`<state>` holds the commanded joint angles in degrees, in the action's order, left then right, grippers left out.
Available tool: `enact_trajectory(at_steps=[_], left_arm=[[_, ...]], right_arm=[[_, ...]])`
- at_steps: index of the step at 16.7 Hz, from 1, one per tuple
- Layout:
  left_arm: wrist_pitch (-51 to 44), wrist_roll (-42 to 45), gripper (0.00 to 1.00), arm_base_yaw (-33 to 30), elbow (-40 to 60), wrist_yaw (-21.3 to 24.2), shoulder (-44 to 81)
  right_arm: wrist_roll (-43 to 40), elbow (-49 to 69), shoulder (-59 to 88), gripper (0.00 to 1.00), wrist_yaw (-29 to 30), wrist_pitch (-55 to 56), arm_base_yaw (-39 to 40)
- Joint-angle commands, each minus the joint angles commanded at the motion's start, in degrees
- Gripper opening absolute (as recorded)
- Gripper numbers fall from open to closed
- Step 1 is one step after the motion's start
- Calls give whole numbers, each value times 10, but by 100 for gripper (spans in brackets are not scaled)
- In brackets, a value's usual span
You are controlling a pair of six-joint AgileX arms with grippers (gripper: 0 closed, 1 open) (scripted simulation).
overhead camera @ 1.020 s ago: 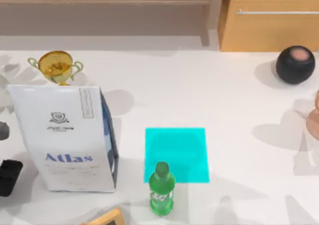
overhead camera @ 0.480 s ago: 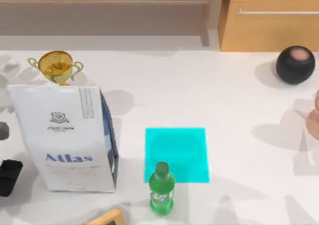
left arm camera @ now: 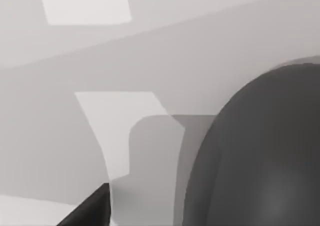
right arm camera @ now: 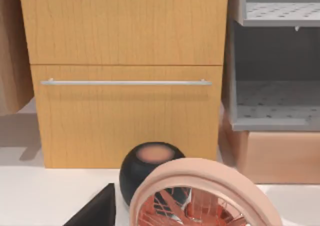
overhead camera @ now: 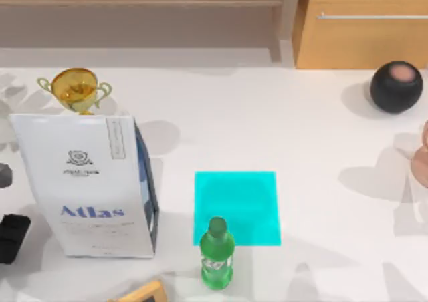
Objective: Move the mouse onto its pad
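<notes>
pad: one cyan pad [overhead camera: 236, 207], lower middle of our top view, flat on the white table [overhead camera: 287, 121]
bottle: one green bottle [overhead camera: 217, 254], overlapping the pad's bottom edge
bag: one white "Atlas" bag [overhead camera: 83, 184], left of the pad
others: one gold trophy [overhead camera: 75, 89] upper left, one black round speaker [overhead camera: 396, 86] upper right
our grippers: can't tell open or closed for either

Bright, even light; soft shadows
</notes>
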<state>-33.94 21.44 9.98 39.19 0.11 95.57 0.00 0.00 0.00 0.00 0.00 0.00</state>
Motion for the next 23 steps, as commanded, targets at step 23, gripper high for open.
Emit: enact_trajectory(at_steps=[23], left_arm=[[-294, -2, 0, 1, 175, 5, -136]], right_arm=[[0, 0, 0, 100, 0, 0, 0]])
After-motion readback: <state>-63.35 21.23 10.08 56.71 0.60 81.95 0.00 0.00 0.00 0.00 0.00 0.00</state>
